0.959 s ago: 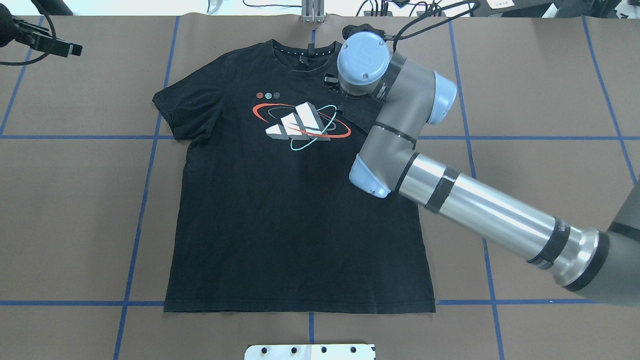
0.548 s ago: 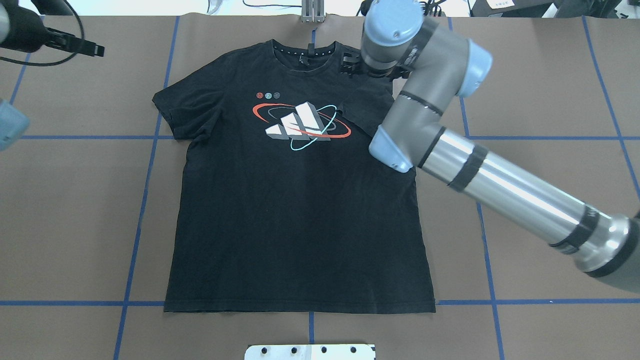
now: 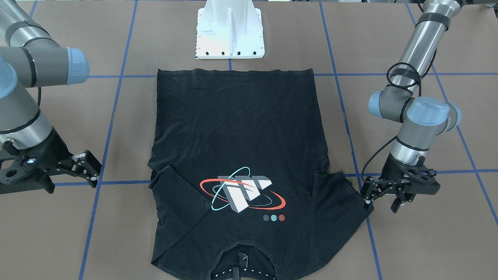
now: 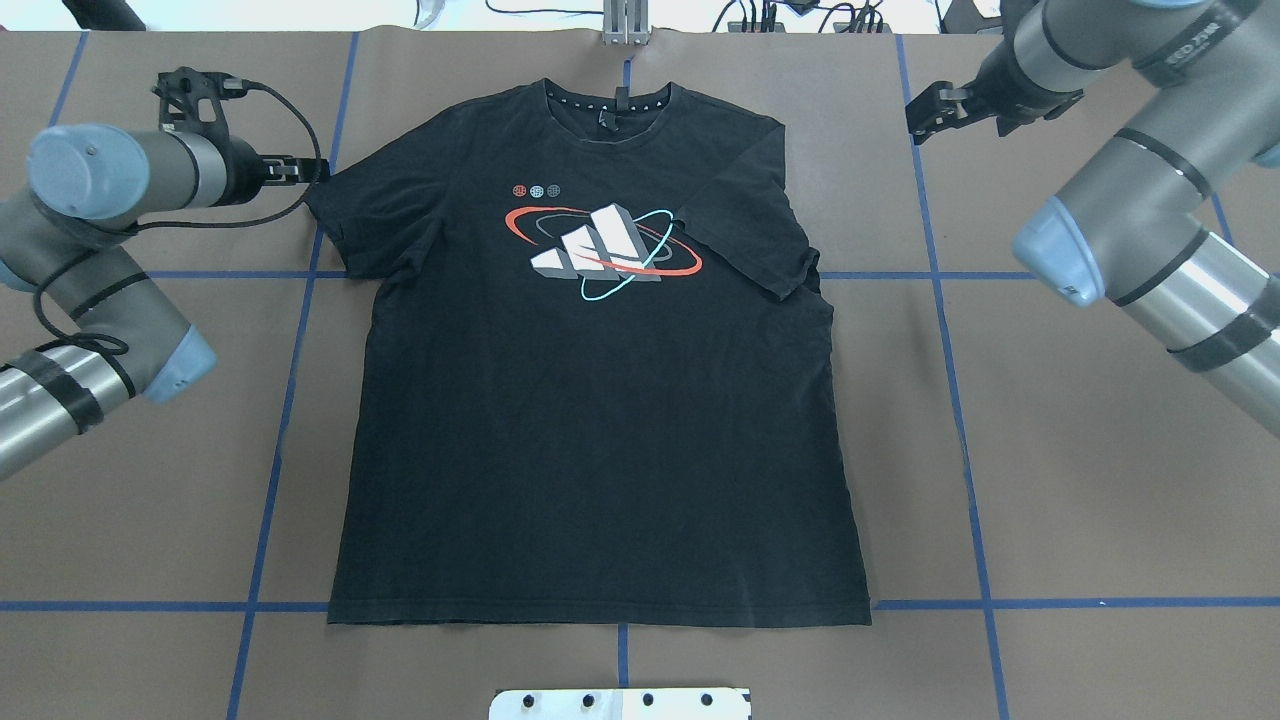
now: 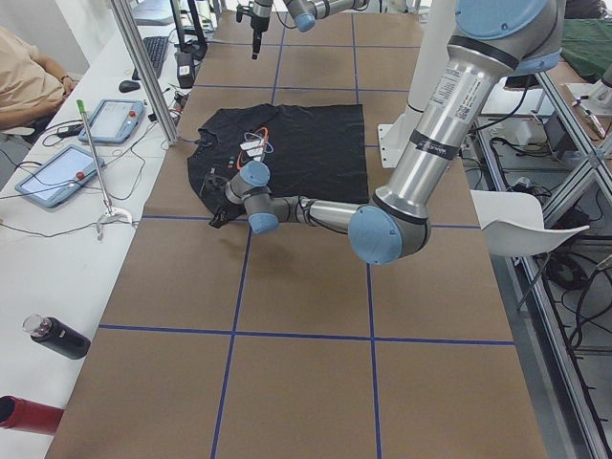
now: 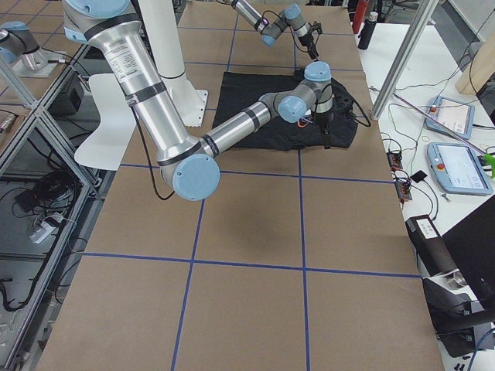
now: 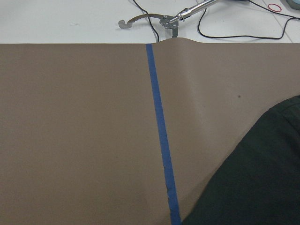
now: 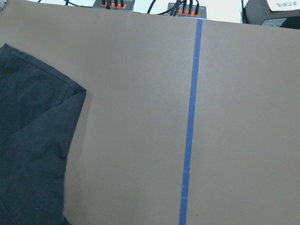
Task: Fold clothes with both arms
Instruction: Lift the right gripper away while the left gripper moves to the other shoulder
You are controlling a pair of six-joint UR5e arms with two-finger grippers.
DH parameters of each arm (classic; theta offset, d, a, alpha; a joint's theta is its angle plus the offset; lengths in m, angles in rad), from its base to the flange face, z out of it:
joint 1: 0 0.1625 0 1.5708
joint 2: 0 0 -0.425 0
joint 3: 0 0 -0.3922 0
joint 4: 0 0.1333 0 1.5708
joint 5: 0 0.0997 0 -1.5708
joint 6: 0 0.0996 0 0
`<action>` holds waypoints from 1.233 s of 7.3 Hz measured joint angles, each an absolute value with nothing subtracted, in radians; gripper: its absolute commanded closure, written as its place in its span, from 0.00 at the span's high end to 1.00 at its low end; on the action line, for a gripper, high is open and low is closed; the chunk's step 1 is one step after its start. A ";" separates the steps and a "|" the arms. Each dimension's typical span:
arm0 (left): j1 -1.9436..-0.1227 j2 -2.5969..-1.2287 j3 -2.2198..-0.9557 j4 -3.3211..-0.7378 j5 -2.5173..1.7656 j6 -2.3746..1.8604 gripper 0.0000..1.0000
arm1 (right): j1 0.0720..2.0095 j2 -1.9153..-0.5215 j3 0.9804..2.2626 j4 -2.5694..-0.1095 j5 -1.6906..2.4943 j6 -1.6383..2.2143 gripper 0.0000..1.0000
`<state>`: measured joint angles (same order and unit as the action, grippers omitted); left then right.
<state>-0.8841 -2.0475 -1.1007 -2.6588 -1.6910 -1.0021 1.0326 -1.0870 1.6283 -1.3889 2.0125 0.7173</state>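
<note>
Shirt lies flat. Left gripper, spread, sits just beside its sleeve tip; right gripper, spread, is well apart.

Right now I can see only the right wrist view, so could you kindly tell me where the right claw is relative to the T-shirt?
Observer: The right claw is open over bare table, clear of the T-shirt.
Operator: Thank you, and the left claw?
Observer: The left claw is open at the outer edge of the flat left sleeve.
Operator: How does the right sleeve lie?
Observer: The right sleeve is folded inward onto the chest, its hem beside the graphic.
</note>
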 measured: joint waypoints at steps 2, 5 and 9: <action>-0.868 -2.057 -1.075 -2.676 -1.673 -1.010 0.54 | 1.039 -1.097 1.633 -1.388 2.016 0.707 1.00; -0.853 -2.057 -1.067 -2.678 -1.671 -1.011 0.26 | 1.039 -1.097 1.632 -1.388 2.011 0.706 1.00; -0.852 -2.049 -1.080 -2.679 -1.671 -1.002 0.00 | 1.037 -1.097 1.631 -1.388 2.009 0.708 1.00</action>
